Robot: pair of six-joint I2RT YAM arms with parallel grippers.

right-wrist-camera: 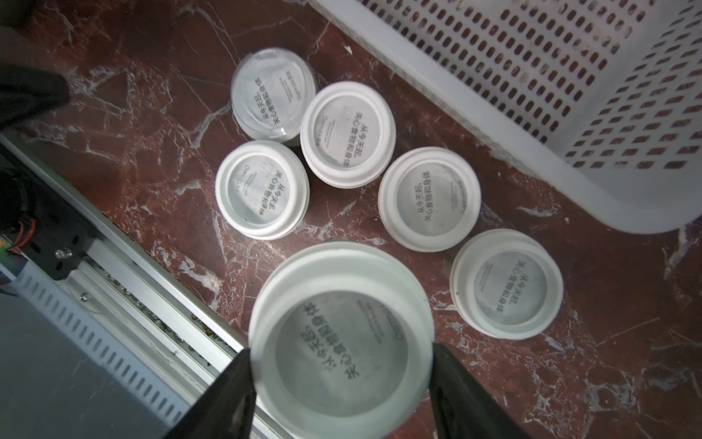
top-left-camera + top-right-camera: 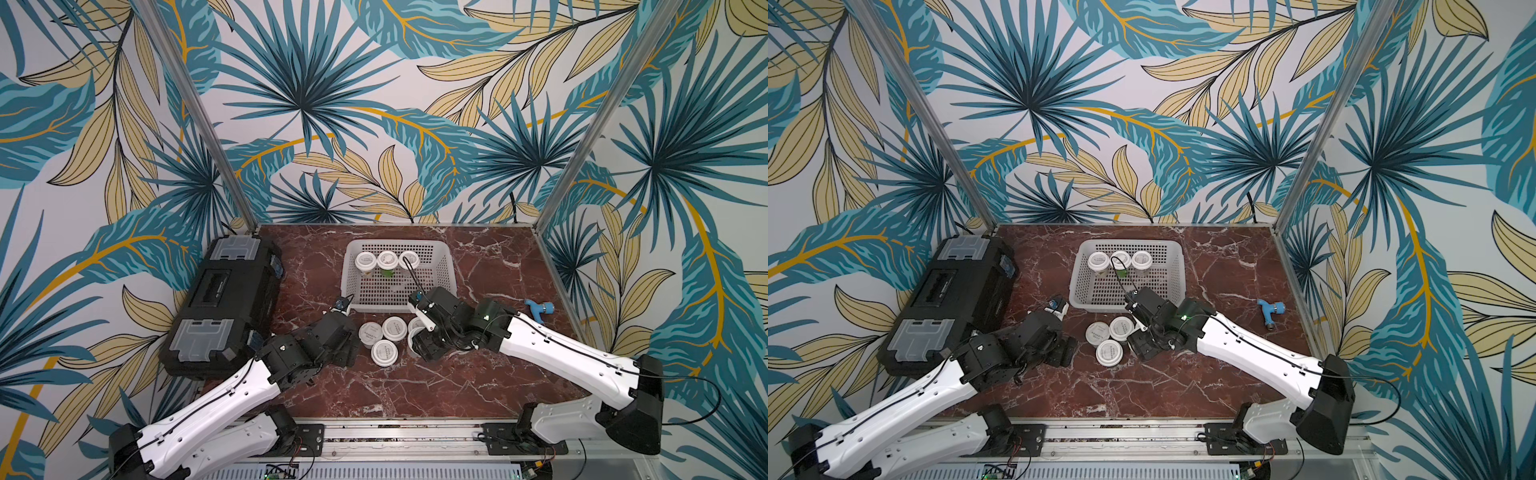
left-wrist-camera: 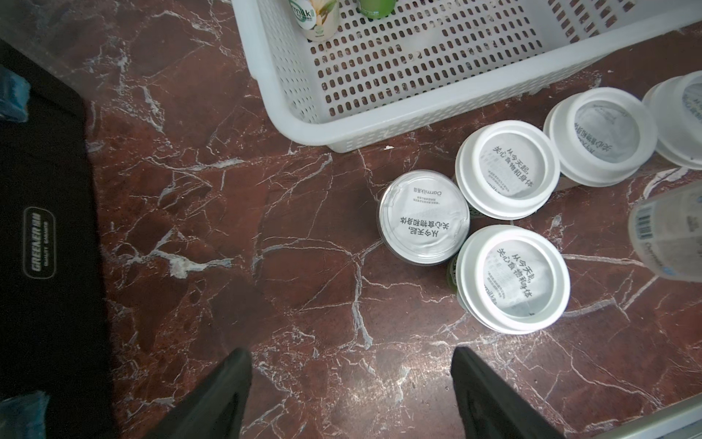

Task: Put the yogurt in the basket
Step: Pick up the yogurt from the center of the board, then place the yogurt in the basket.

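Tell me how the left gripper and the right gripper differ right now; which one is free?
The left gripper stands open; the right gripper is shut on a yogurt cup. The left gripper has only bare table between its fingers; the right gripper's fingers clamp that cup's lid on both sides. So the left is free. Shared: black fingers, both near the basket beside the loose cups.

The basket [image 2: 440, 266] is open on top: three yogurt cups [image 2: 387, 261] stand along its far wall, and its near half is free. Loose cups [image 2: 384, 352] crowd the surface [image 2: 415, 395] just beside its near wall, under the right end effector [image 1: 340, 351] and its held cup [image 1: 342, 304]. A black case [image 2: 224, 307] stands apart on its left.
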